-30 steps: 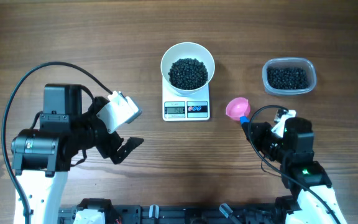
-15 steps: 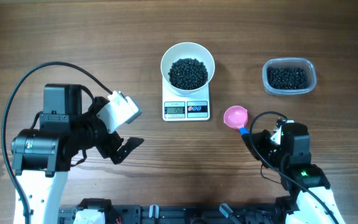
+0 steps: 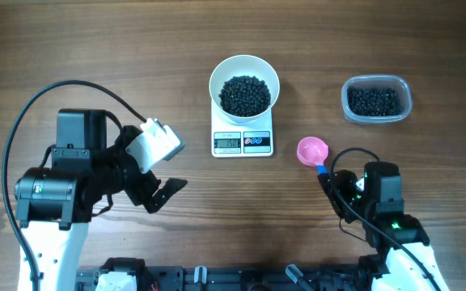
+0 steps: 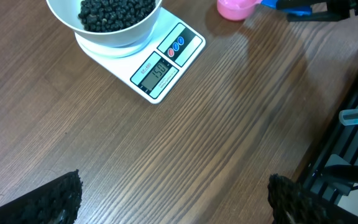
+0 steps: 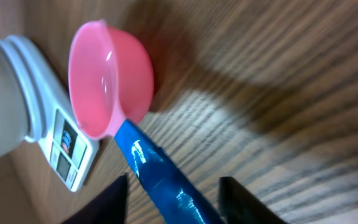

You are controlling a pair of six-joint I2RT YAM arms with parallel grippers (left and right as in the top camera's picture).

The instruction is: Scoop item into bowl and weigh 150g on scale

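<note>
The white bowl [image 3: 217,74] stands on the small white scale [image 3: 243,142] at the table's middle back and holds a pile of black beads [image 3: 244,94]. In the left wrist view the bowl [image 4: 135,34] and the scale [image 4: 166,62] show at the top. A pink scoop [image 3: 311,150] with a blue handle [image 5: 160,177] lies on the table right of the scale. My right gripper [image 3: 330,182] is open, its jaws standing either side of the handle with gaps showing. The left gripper [image 3: 162,162] hangs wide open and empty at the left, well off from the scale.
A clear plastic tub [image 3: 348,101] with more black beads [image 3: 374,100] sits at the back right. The black frame rail [image 3: 233,279] runs along the table's near edge between the two arm bases. A black cable [image 3: 47,93] loops above the left arm.
The right gripper has gone from shut on the scoop's handle to open and has drawn back toward the near edge. The scoop shifted a little and now rests on the table. The left arm is unchanged.
</note>
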